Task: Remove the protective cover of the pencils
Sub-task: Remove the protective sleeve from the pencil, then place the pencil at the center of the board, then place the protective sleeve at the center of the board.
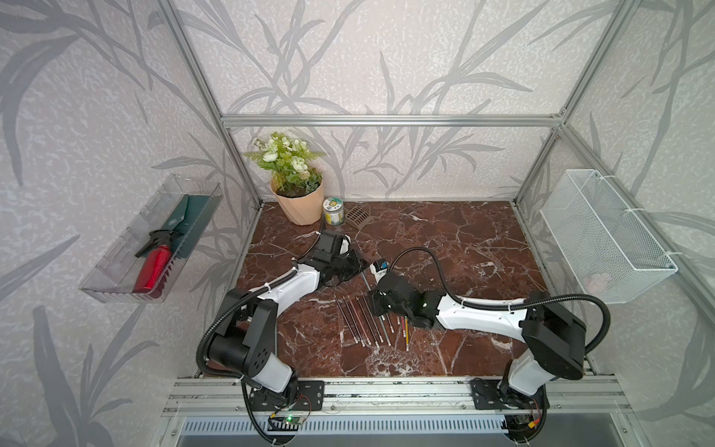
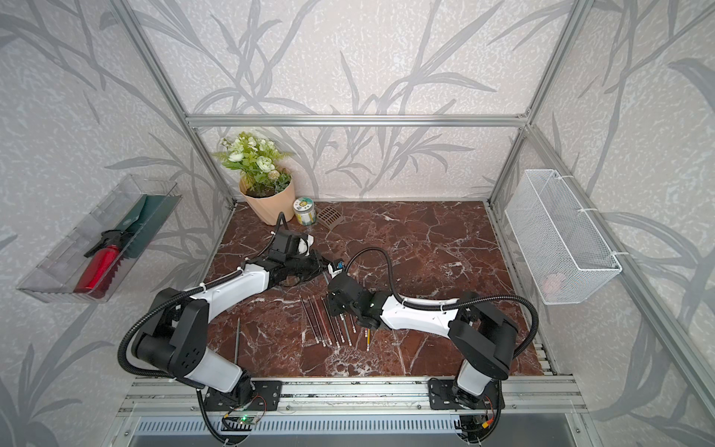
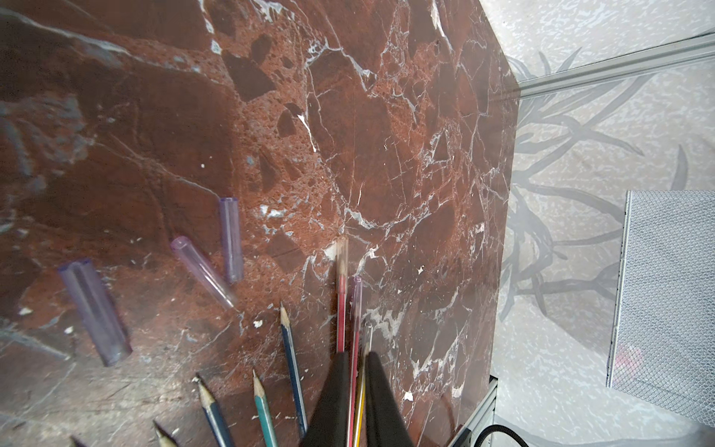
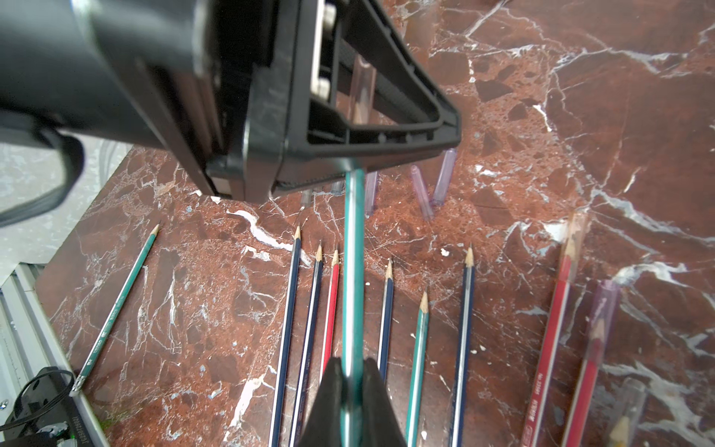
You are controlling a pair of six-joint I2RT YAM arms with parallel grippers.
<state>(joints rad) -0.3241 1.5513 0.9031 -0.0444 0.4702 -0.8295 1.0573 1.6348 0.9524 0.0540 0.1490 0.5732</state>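
My right gripper (image 4: pixel 353 362) is shut on the shaft of a green pencil (image 4: pixel 353 251) and holds it above the table. My left gripper (image 1: pixel 363 268) is shut on that pencil's far end. There a clear protective cover (image 4: pixel 363 87) shows through the finger frame. In the left wrist view the left gripper (image 3: pixel 356 356) looks shut and the cover is hidden. Several bare pencils (image 4: pixel 309 309) lie in a row below. Loose purple covers (image 3: pixel 230 240) lie on the marble (image 1: pixel 464 251). A red pencil (image 4: pixel 561 294) and two others beside it wear covers.
A single green pencil (image 2: pixel 237 340) lies near the left arm's base. At the back left stand a flower pot (image 1: pixel 301 207), a small jar (image 1: pixel 333 211) and a brown grid piece (image 1: pixel 358 216). A clear tray (image 1: pixel 112 284) hangs left, a white mesh basket (image 1: pixel 603 232) right.
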